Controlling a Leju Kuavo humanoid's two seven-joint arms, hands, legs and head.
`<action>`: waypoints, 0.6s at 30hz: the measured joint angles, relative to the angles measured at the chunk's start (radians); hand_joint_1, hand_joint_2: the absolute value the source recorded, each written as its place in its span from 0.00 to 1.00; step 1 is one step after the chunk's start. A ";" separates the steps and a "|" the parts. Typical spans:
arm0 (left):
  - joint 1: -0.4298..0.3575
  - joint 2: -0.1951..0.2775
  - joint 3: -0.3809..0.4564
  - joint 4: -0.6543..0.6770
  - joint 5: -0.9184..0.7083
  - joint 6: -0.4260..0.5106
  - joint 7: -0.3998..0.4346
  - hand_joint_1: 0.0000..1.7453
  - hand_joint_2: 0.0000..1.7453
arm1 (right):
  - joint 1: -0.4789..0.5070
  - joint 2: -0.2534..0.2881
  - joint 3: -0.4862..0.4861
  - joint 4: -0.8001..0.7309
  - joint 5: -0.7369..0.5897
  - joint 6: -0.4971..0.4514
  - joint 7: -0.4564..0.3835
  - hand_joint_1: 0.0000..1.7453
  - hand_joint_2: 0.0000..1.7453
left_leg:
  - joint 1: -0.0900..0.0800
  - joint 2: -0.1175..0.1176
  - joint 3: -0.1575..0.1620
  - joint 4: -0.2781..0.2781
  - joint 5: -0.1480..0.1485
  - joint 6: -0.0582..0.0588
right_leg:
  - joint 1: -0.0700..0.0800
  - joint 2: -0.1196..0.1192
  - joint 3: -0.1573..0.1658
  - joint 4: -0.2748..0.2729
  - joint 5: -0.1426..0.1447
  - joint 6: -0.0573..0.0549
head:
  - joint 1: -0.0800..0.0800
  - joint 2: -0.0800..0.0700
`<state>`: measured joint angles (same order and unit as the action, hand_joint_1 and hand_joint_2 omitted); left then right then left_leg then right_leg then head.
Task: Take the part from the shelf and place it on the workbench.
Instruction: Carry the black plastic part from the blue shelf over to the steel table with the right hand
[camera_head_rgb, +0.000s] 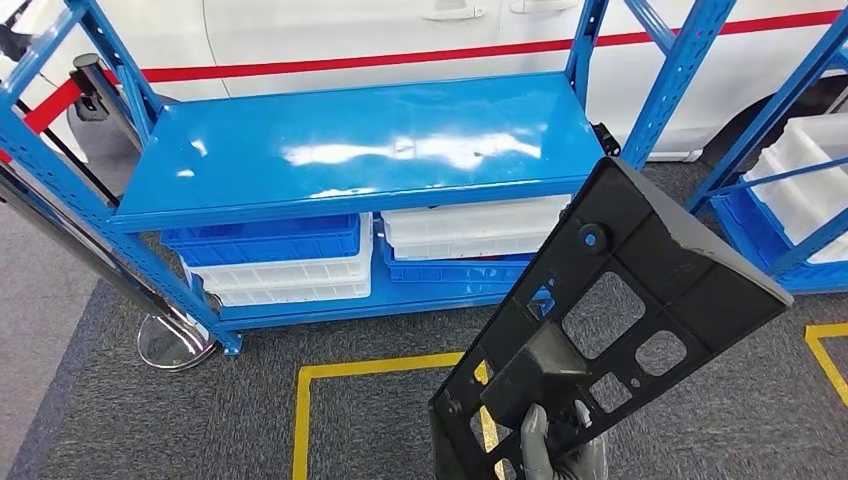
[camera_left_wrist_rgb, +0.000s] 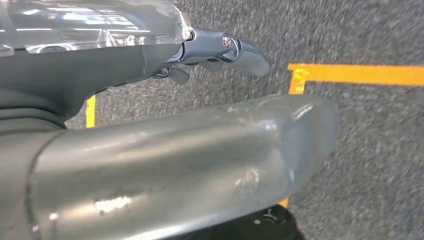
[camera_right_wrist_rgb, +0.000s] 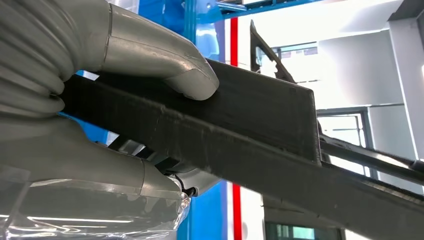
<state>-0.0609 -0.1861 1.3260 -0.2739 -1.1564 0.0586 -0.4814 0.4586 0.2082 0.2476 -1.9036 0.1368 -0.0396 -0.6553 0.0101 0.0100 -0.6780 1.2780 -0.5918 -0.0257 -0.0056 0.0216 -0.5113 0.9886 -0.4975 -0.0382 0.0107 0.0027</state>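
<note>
Broad glossy top of the blue shelf (camera_head_rgb: 370, 140) bare and open from above. Below it, blue and white bins (camera_head_rgb: 290, 262) packed tight, little room between them and the top board. Slanted blue uprights (camera_head_rgb: 672, 75) flanking the right end, a black post on a chrome base (camera_head_rgb: 175, 343) crowding the left corner. Held up by the right hand (camera_head_rgb: 562, 448), the large black part (camera_head_rgb: 610, 320) blocking the near right. Left hand (camera_left_wrist_rgb: 220, 50) over open grey carpet (camera_left_wrist_rgb: 375, 145).

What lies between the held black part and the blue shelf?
In the head view, bare grey carpet with a yellow floor line separates the black part and blue shelf.
</note>
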 joint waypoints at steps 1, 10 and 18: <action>0.000 0.000 0.000 0.000 0.000 0.000 0.000 0.00 0.00 | 0.001 0.000 0.000 0.000 0.000 -0.001 0.000 1.00 1.00 | 0.000 -0.001 0.014 0.003 0.012 0.002 | 0.001 0.009 -0.012 0.004 0.007 0.001 | 0.000 0.000; 0.000 0.003 0.000 -0.003 -0.005 0.001 0.004 0.00 0.00 | 0.009 -0.001 0.000 -0.009 -0.002 -0.011 0.001 1.00 1.00 | -0.001 -0.046 0.199 -0.299 0.090 0.042 | 0.000 0.068 -0.074 0.038 0.035 0.042 | 0.003 0.000; 0.004 0.001 0.000 -0.003 -0.007 -0.002 0.008 0.00 0.00 | 0.014 -0.005 0.000 -0.012 -0.002 -0.014 0.002 1.00 1.00 | 0.001 0.062 0.178 -0.290 0.101 0.046 | -0.014 -0.036 -0.118 0.193 -0.036 0.068 | 0.015 0.000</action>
<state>-0.0573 -0.1846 1.3264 -0.2773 -1.1635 0.0565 -0.4738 0.4722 0.2032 0.2480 -1.9159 0.1351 -0.0536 -0.6535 0.0114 0.0723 -0.5003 0.9878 -0.4911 0.0202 -0.0195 -0.0143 -0.6289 1.1811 -0.5338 0.0293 0.0259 0.0028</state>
